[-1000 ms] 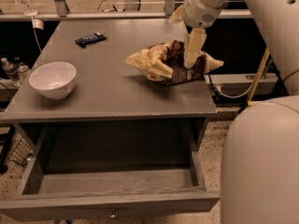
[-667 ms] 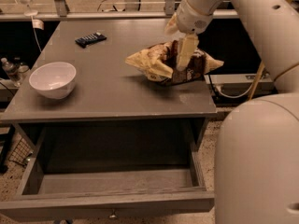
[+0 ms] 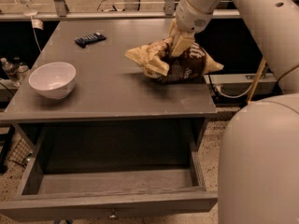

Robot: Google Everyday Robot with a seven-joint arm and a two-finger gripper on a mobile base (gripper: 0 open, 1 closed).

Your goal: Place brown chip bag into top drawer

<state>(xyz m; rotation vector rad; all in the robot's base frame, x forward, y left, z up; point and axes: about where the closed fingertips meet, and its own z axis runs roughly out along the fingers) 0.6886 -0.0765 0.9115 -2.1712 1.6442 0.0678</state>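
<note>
The brown chip bag [image 3: 180, 65] lies crumpled on the right part of the grey table [image 3: 107, 99], with pale tan ends and white lettering. My gripper [image 3: 180, 45] comes down from the upper right and is shut on the bag's top, its tips sunk into the foil. The bag still rests on the table. The top drawer [image 3: 110, 203] stands pulled open below the table's front edge. Its inside is bare, and a small metal knob [image 3: 112, 215] is on its front panel.
A white bowl [image 3: 52, 80] sits on the table's left side. A small black object [image 3: 90, 39] lies at the back left. My pale arm and body [image 3: 261, 162] fill the right side. Cables and shelving stand beyond the table.
My gripper has shifted left along the top of the bag and sunk into it. The bag has bunched up around it but stays in place on the table.
</note>
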